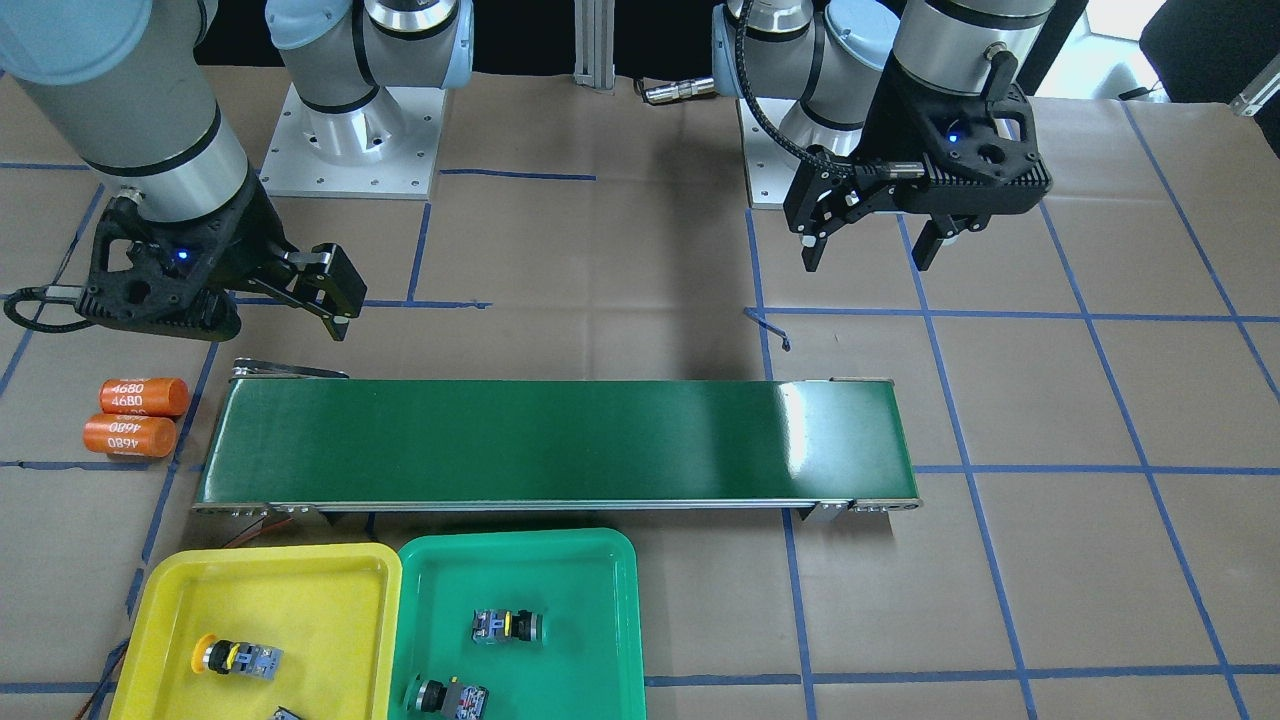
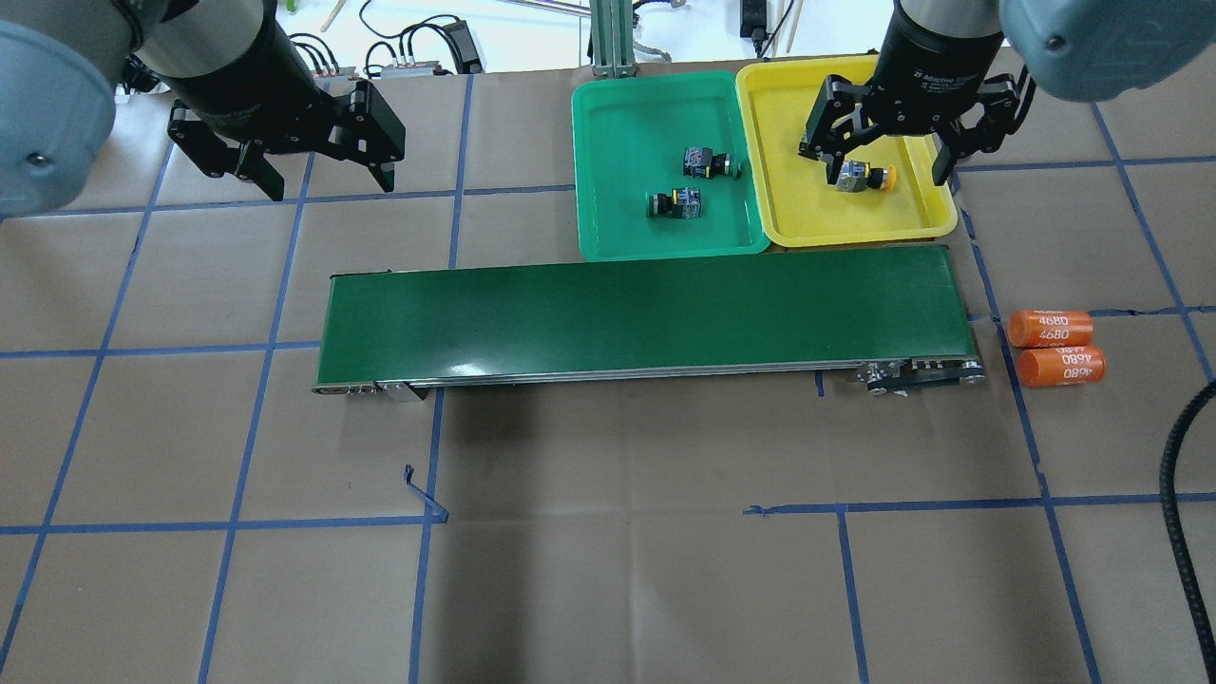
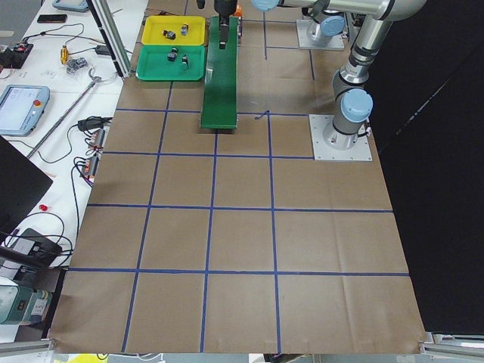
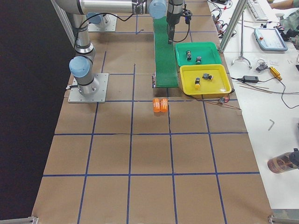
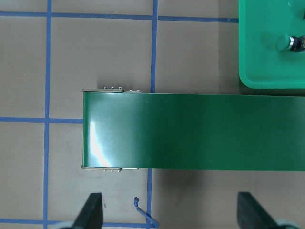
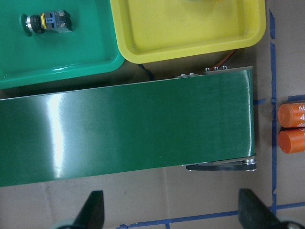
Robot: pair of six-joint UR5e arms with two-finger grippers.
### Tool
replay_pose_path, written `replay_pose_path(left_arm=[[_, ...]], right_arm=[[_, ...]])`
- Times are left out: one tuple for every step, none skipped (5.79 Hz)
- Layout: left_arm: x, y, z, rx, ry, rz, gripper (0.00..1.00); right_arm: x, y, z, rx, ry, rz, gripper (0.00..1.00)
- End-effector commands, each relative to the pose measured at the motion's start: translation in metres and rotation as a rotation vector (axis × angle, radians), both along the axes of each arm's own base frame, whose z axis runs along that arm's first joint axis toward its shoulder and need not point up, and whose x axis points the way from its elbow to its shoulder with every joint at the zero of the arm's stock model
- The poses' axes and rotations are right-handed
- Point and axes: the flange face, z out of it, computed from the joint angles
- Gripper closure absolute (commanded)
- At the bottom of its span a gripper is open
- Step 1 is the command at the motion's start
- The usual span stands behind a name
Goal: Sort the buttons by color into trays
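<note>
The yellow tray (image 1: 330,590) and the green tray (image 1: 590,600) stand side by side beyond the conveyor belt. A yellow-capped button (image 1: 235,657) lies in the yellow tray, and a second button (image 1: 290,713) is cut off by the frame's edge. Two buttons (image 1: 507,627) (image 1: 447,696) lie in the green tray; one shows a green cap in the right wrist view (image 6: 47,21). My right gripper (image 1: 335,305) is open, empty and raised on the robot's side of the belt. My left gripper (image 1: 866,262) is open, empty and raised near the belt's other end.
The long dark green conveyor belt (image 1: 560,440) runs across the table between the grippers and the trays. Two orange cylinders printed "4680" (image 1: 140,415) lie off the belt's end on my right. Cables run under the trays' near corner.
</note>
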Motion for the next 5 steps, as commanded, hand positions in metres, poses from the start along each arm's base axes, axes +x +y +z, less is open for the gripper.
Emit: replay_pose_path(left_arm=[[-0.0005,0.0035,-0.0027,0.027,-0.007,-0.024,0.01],[-0.0013,0.0017,-0.0045,0.027,-0.007,-0.020,0.01],[-0.0019,0.0000,-0.0053,0.022,-0.002,-0.016,0.01],[-0.0019,0.0005,-0.0045,0.021,-0.002,-0.016,0.01],[-0.0018,0.0016,-0.0030,0.017,-0.002,-0.016,0.01]], right_arm=[[-0.0022,0.0084,0.0081,-0.020,-0.001,-0.006,0.00],[0.0021,0.0081,0.0109,-0.024,-0.036,-0.006,0.00],[0.0022,0.0086,0.0099,-0.020,-0.037,-0.007,0.00],[0.0019,0.0086,0.0099,-0.020,-0.034,-0.007,0.00],[0.0017,0.0086,0.0099,-0.020,-0.032,-0.007,0.00]])
